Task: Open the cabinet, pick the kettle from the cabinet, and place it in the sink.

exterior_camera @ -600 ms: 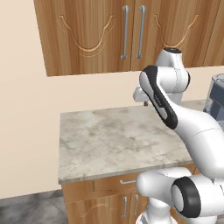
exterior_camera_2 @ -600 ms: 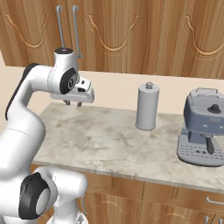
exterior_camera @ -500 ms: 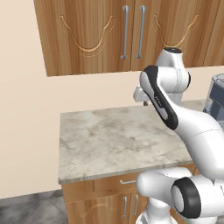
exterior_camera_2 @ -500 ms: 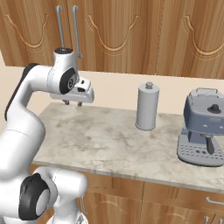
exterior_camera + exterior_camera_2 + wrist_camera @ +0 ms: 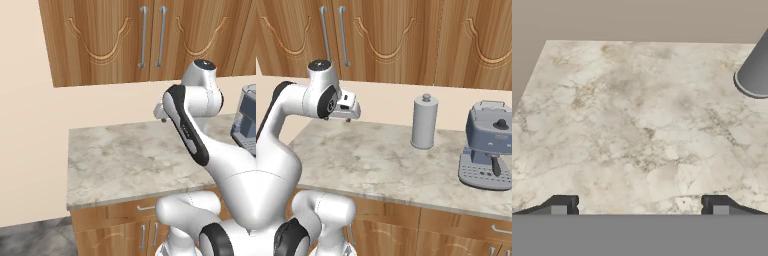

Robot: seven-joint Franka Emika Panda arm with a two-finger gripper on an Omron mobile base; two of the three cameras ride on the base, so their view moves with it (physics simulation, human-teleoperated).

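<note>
We've got the gripper (image 5: 339, 118) spread wide, holding nothing, with the bare counter below it.

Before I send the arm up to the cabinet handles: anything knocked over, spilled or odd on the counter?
Nothing stands out. The grey canister stands upright on the marble counter, the coffee machine sits square beside it, and both cabinet doors are shut. The gripper hangs open above bare counter, holding nothing.
</note>
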